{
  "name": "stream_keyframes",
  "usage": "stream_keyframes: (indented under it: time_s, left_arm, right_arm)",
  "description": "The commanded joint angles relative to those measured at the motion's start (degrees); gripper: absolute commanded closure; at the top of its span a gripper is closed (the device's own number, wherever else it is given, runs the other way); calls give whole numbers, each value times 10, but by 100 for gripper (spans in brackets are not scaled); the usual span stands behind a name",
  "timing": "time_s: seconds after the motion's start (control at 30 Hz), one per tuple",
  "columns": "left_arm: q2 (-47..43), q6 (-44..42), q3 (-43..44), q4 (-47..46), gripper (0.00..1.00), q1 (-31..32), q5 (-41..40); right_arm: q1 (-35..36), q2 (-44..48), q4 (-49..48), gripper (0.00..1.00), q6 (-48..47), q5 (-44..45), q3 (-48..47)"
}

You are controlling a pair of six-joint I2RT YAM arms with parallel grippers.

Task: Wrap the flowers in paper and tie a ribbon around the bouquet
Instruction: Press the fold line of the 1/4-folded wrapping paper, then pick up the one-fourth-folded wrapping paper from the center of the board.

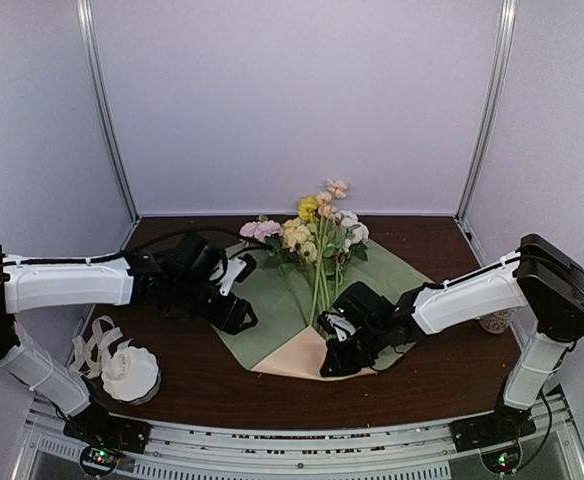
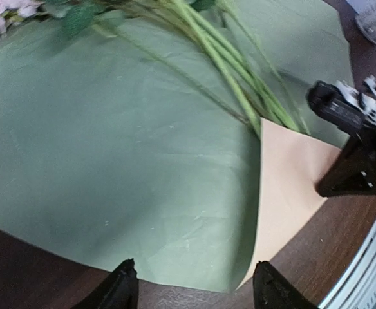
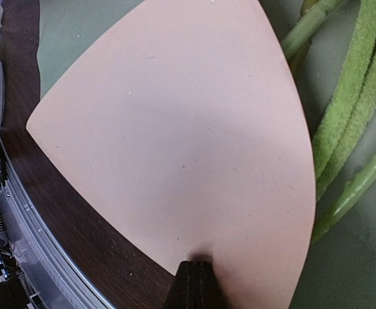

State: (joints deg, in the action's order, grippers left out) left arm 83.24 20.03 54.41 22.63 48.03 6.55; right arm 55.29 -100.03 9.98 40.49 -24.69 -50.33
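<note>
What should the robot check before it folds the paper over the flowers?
1. Flowers lying on green paper: ok.
2. Peach flap folded over the stem ends: ok.
3. Right gripper shut, tip on the flap: ok.
4. Flap pinched or only pressed: cannot tell.
5. Left gripper open, empty, by the green paper's edge: ok.
6. Ribbon lying beside the bowl, off the paper: ok.
</note>
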Motion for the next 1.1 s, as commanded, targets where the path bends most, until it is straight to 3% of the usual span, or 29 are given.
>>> stream_keyframes:
  time_s: [0.0, 0.1, 0.27, 0.4, 0.6, 0.8, 1.07]
  left_arm:
    - [-28, 139, -15, 17, 35, -7, -156]
    - [-21, 212, 3, 83, 26, -17, -214]
    - [3, 257, -5, 82, 3, -45, -177]
    - [26, 232, 7, 52, 2, -135, -117]
    - [151, 176, 149, 122, 2, -236, -99]
    - [271, 189, 214, 143, 2, -268, -89]
    - [301, 265, 158, 38, 5, -266, -8]
  right_arm:
    - [4, -4, 0, 100, -1, 38, 6]
    - [5, -9, 2, 100, -4, 39, 1]
    - [6, -5, 0, 100, -6, 41, 3]
    - [6, -4, 7, 100, -15, 46, -1]
    - [6, -8, 20, 100, -29, 48, -9]
    - [5, -8, 20, 100, -30, 56, -9]
    - [6, -9, 18, 100, -28, 60, -7]
